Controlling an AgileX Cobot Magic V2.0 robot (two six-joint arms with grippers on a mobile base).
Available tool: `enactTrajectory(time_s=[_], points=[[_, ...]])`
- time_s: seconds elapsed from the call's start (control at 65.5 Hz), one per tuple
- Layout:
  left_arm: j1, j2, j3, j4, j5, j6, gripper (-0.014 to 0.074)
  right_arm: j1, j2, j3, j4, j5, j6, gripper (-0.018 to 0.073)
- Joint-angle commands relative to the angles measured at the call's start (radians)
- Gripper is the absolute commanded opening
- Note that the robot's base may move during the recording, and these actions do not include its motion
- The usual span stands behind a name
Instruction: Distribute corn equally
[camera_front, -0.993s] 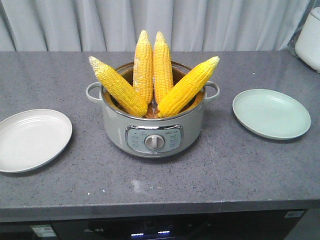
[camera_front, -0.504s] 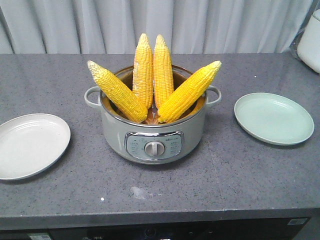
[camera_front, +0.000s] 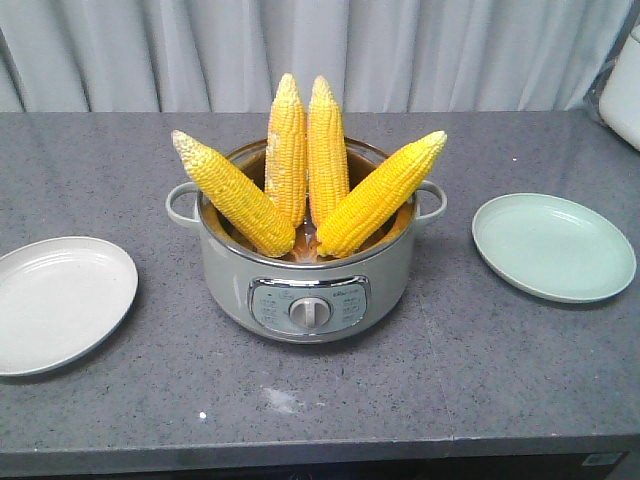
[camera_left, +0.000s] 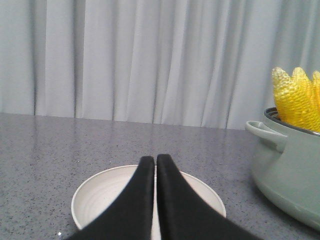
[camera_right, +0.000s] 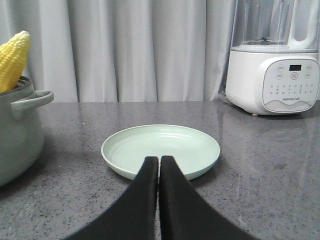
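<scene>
- The corn (camera_front: 305, 175) is seen as four cobs stood butt-down inside the pot (camera_front: 225, 280), with the pale tips fanned out above its rim. No cob has been laid on a plate, so the sharing-out is judged not yet begun.
- The two middle cobs are stood almost upright and side by side at the back of the pot. The outer two are leaned over the pot's left and right rim. Because they are spread like this, each tip is left exposed and could probably be taken from above without reaching into the pot.
- The pot is set on the grey counter (camera_front: 470, 370), with its dial (camera_front: 309, 313) turned to the front.
- A white plate (camera_front: 55, 300) is laid to the left of the pot and a green plate (camera_front: 553, 248) to its right, both well apart from the pot. One plate per side is likely meant for one arm each, with two cobs owed to each plate.
- The left gripper (camera_left: 155, 160) is held low at the near edge of the white plate, left of the pot. Its fingers are pressed together and nothing is held.
- The right gripper (camera_right: 159, 161) is held the same way before the green plate, right of the pot, closed and empty.
- A blender (camera_right: 272, 75) is stood further right of the pot, beyond the green plate, and is not needed.
</scene>
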Motion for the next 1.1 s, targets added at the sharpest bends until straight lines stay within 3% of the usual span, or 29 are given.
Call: enactTrajectory(time_s=[0.0,1.084], points=[[-0.004,-0.016,-0.017,-0.001,-0.076,-0.012,-0.0006,-0.006,-0.008,0.008,-0.004,-0.073,-0.008,-0.0003],[-0.004,-0.016,-0.019,0.0,-0.097,-0.011,-0.0006,-0.006,-0.008,0.008,-0.004,-0.076,-0.008,-0.0003]])
